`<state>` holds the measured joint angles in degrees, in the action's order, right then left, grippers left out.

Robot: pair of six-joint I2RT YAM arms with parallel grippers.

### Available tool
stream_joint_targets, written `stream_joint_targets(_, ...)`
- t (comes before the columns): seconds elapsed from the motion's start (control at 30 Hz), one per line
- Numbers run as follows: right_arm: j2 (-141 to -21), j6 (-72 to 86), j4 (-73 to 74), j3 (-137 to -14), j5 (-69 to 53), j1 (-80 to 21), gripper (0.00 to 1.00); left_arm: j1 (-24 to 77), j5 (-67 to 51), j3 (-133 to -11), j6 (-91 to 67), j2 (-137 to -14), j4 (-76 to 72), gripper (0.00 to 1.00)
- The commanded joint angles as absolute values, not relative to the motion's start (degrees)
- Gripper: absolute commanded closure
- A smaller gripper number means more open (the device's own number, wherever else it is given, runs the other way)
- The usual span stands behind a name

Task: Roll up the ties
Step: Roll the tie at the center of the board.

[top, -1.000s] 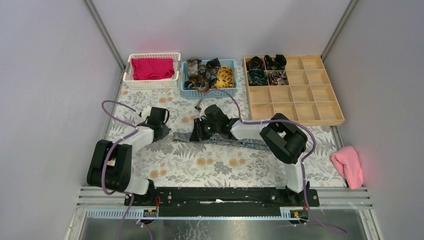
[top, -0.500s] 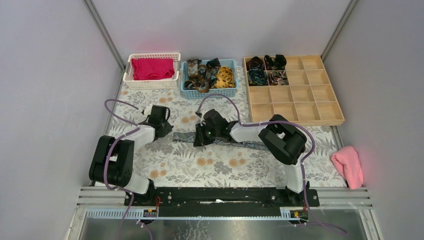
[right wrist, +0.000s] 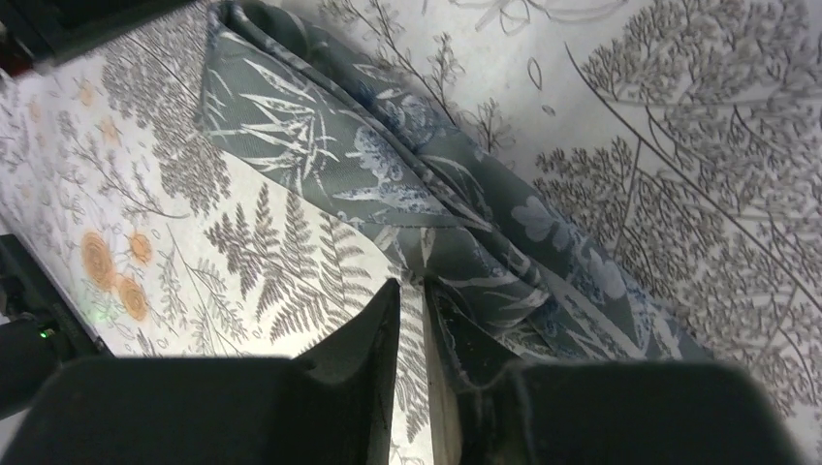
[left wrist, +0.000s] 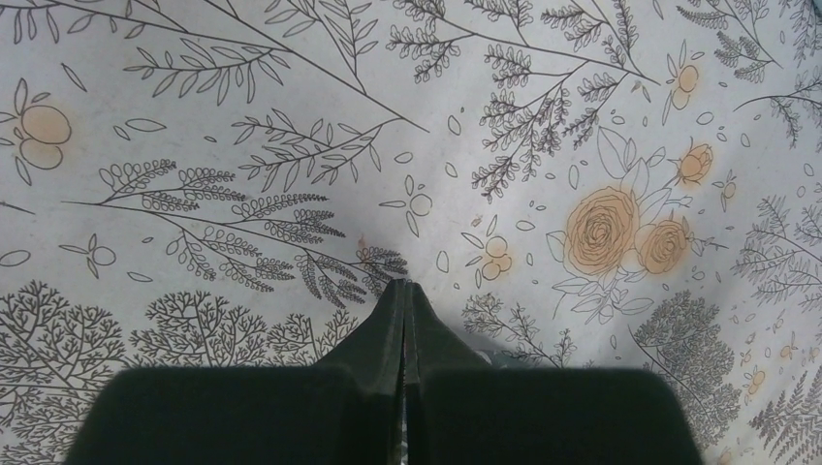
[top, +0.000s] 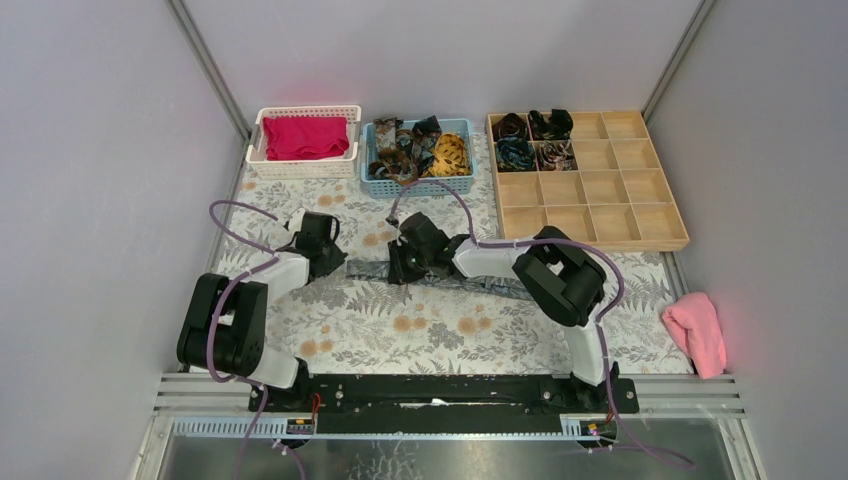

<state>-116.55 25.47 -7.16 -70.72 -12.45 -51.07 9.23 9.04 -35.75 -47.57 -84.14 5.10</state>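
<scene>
A grey tie [top: 366, 270] is lying stretched across the floral tablecloth [top: 400, 330] at mid-table, running from just beside the left gripper [left wrist: 404, 295] and passing under the right arm. The right gripper [right wrist: 415, 291] is biting the tie's near edge, its jaws only slightly apart, and the cloth is bunching into folds at the tips, so it appears to be clamped on the fabric. The left gripper is pressing down at a slant on the tablecloth with its fingers tight together and nothing between them. The wrist view is not showing whether it is touching the tie's end.

More loose ties [top: 415, 148] are waiting in the blue basket [top: 415, 187] at the far edge, and four rolled ties [top: 530, 140] are already sitting in the far-left compartments of the wooden tray [top: 600, 240].

The step in hand looks like starting the roll. Doing it well probably means keeping the strip flat and untwisted, anchoring one end, and turning the pinched part over squarely so the coil is building evenly rather than into a cone.

Compared with a second ago, the right gripper is sitting a little lower and is turned slightly. The stretch of tie between the two grippers is looking about as wide and slack as before, while the left arm has barely shifted.
</scene>
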Motion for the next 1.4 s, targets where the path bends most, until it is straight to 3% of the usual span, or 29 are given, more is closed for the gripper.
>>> stream_joint_targets(0.0, -118.93, 22.62, -2.82, -74.24, -8.61, -51.24, 0.78, 8.88, 7.84, -34.26, -46.32, -84.43, 4.29, 1.00)
stream_joint_targets(0.23, -118.56, 21.08, -0.42, -76.61, -9.07, -51.23, 0.74, 8.88, 7.66, -34.58, -46.07, -84.70, 4.50, 1.00)
stream_joint_targets(0.47, -112.76, 24.50, -2.10, -76.55, -14.03, -51.71, 0.51, 8.87, 7.56, -35.19, -46.01, -85.45, 4.67, 1.00)
stream_joint_targets(0.57, -113.13, 26.30, -2.60, -77.68, -14.66, -51.93, 0.49, 8.87, 6.88, -35.36, -46.14, -86.11, 4.34, 1.00)
stream_joint_targets(0.97, -120.62, 26.75, -1.20, -84.32, -9.64, -52.03, 0.65, 8.88, 5.31, -35.71, -46.05, -87.38, 4.04, 1.00)
stream_joint_targets(1.37, -125.94, 27.47, -0.77, -83.67, -5.56, -51.09, 0.71, 8.88, -1.99, -32.51, -46.88, -85.77, 1.35, 1.00)
